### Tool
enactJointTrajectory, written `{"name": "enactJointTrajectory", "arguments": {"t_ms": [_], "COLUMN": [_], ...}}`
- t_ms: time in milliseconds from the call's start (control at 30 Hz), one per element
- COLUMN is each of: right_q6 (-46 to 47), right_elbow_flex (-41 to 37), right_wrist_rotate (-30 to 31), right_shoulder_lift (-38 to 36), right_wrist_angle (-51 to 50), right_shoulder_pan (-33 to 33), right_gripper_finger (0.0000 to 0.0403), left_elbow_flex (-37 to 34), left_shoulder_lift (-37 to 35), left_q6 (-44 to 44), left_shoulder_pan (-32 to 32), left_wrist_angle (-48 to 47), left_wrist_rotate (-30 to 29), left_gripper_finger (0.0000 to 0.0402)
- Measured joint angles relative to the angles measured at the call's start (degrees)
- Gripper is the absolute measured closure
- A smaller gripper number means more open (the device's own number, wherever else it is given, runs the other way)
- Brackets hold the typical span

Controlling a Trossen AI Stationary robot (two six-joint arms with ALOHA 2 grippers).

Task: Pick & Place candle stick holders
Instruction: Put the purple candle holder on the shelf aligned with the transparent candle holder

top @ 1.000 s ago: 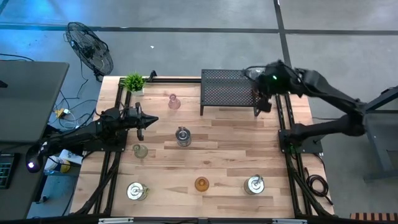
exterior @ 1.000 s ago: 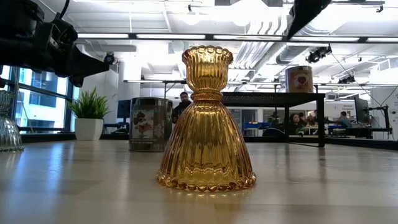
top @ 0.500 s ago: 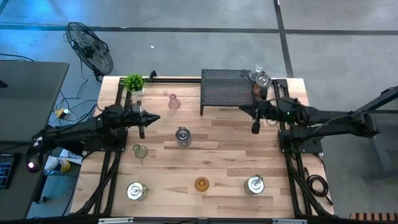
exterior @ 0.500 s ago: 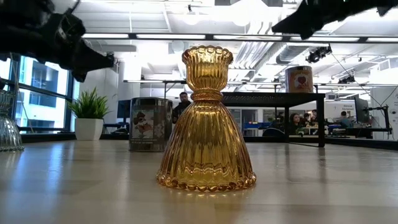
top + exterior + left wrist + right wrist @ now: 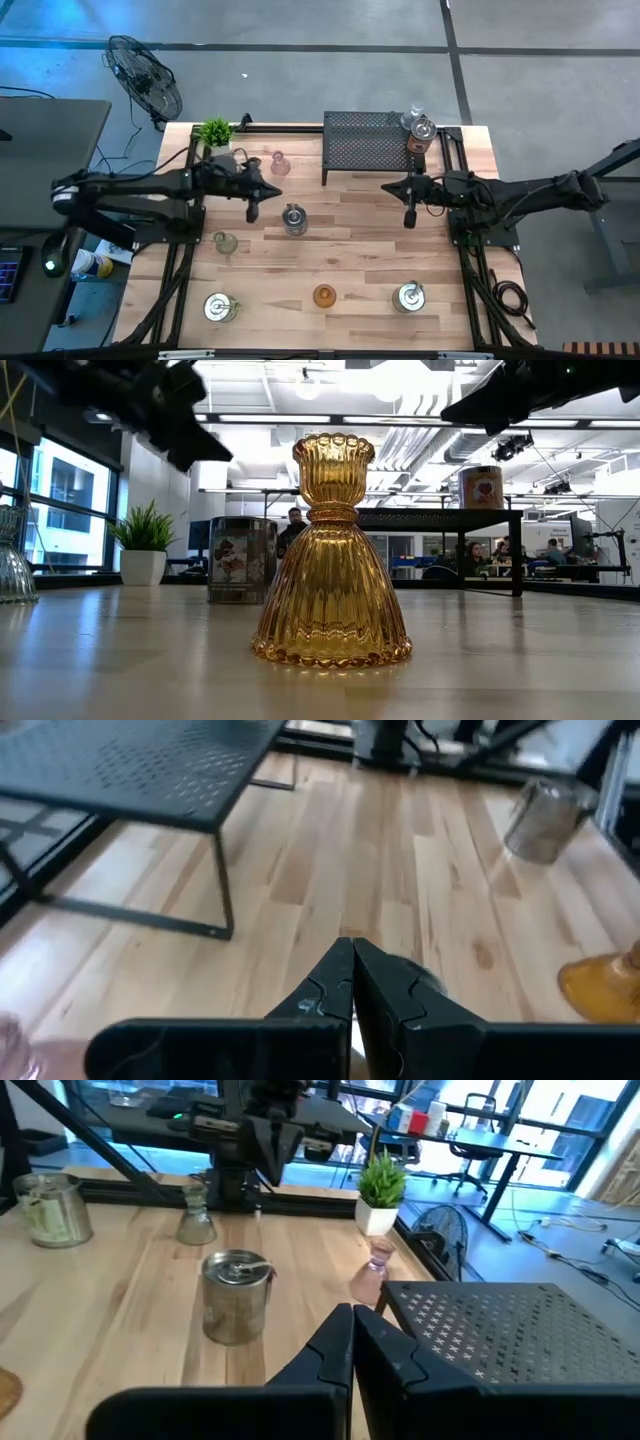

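In the high view the left gripper [image 5: 253,207] hangs over the worktop [image 5: 370,255] left of centre, jaws closed on nothing, just left of a silver tin can. The right gripper [image 5: 408,212] sits right of centre below the black mesh rack [image 5: 365,145], jaws also closed and empty. A clear glass holder and a tin can stand on the rack's right end. The amber glass holder [image 5: 324,295] stands at lower centre, the pink one [image 5: 279,163] near the potted plant [image 5: 215,132].
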Motion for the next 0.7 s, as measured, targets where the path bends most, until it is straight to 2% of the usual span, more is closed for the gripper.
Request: {"name": "enactJointTrajectory", "arguments": {"t_ms": [133,300,400,500,600,700], "right_q6": [-0.16,-0.32,-1.15,-1.65,-1.60,-1.45], "right_elbow_flex": [0.00,0.00,0.00,0.00,0.00,0.00], "right_wrist_rotate": [-0.05,-0.06,-0.06,-0.06,-0.08,-0.07], "right_shoulder_lift": [0.02,0.02,0.02,0.04,0.04,0.04], "right_wrist_angle": [0.02,0.03,0.04,0.44,0.62,0.59], "right_shoulder_pan": [0.87,0.99,0.99,0.97,0.97,0.99], "right_gripper_finger": [0.0401,0.0402,0.0401,0.0402,0.0401,0.0402], "left_elbow_flex": [5.27,11.22,14.27,17.08,20.07,22.00], "left_shoulder_lift": [3.57,5.85,8.77,13.19,18.01,22.79], "left_q6": [-0.46,-9.90,-11.05,-9.40,-4.57,1.59], "left_shoulder_pan": [-3.79,-2.96,0.98,5.17,8.05,9.97], "left_wrist_angle": [-5.14,-15.81,-21.55,-23.66,-24.36,-24.88], "left_wrist_rotate": [-6.03,-16.25,-16.40,-13.48,-12.95,-15.13], "left_gripper_finger": [0.0401,0.0401,0.0393,0.0363,0.0321,0.0286]}}
